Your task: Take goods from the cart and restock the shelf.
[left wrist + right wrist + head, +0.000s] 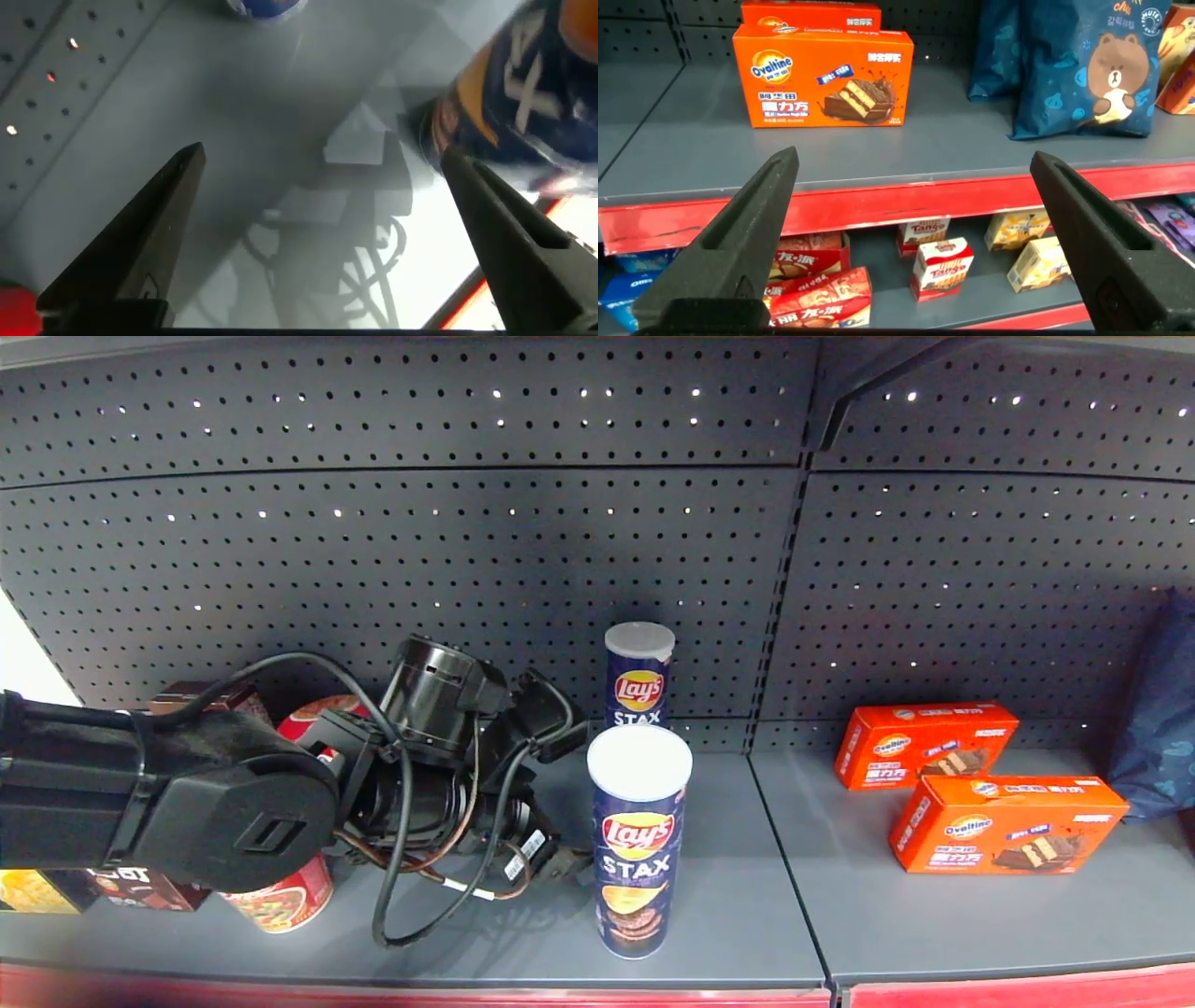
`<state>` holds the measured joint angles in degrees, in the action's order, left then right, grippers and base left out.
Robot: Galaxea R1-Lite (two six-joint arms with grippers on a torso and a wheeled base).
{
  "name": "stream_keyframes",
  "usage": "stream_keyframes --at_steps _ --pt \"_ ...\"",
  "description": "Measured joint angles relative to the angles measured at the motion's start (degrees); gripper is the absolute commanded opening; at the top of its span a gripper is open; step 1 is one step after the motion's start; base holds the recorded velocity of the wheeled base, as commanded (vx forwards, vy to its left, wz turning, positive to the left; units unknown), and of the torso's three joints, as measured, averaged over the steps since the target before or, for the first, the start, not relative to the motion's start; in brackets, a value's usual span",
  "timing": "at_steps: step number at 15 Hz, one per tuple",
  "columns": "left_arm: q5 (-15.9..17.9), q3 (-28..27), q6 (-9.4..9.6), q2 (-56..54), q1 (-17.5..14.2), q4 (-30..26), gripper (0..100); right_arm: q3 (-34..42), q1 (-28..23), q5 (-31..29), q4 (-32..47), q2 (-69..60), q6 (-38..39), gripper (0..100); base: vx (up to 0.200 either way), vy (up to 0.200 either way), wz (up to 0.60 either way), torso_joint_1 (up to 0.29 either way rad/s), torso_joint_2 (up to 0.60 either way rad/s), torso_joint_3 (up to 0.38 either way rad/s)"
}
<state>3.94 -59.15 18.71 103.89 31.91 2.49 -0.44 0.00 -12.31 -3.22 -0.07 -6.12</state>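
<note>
Two blue chip cans stand upright on the grey shelf (728, 915): one near the front edge (639, 840), one at the back by the pegboard (639, 674). My left arm (233, 803) lies low over the shelf just left of the front can. In the left wrist view my left gripper (320, 157) is open over bare shelf, with the front can (523, 84) just outside one finger and the rear can (266, 6) farther off. My right gripper (913, 159) is open and holds nothing, out in front of the shelf's red edge (878, 201).
Two orange cake boxes (924, 744) (1008, 823) lie on the right bay, with a blue bag (1158, 709) beyond them. Red tins (280, 901) and small boxes (140, 887) sit under my left arm. A lower shelf holds several snack packs (938, 266).
</note>
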Motion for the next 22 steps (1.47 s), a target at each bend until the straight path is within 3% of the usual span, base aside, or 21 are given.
stream_keyframes --at_steps 16,22 --pt "0.2 -0.1 0.04 -0.2 0.3 -3.3 100 0.0 0.0 0.0 0.0 0.0 0.0 100 0.000 0.000 0.00 0.000 0.00 0.000" --pt "0.3 -0.2 -0.07 -0.3 1.7 -3.5 100 0.0 0.0 0.0 0.0 0.0 0.0 100 0.000 0.000 0.00 0.000 0.00 0.000"
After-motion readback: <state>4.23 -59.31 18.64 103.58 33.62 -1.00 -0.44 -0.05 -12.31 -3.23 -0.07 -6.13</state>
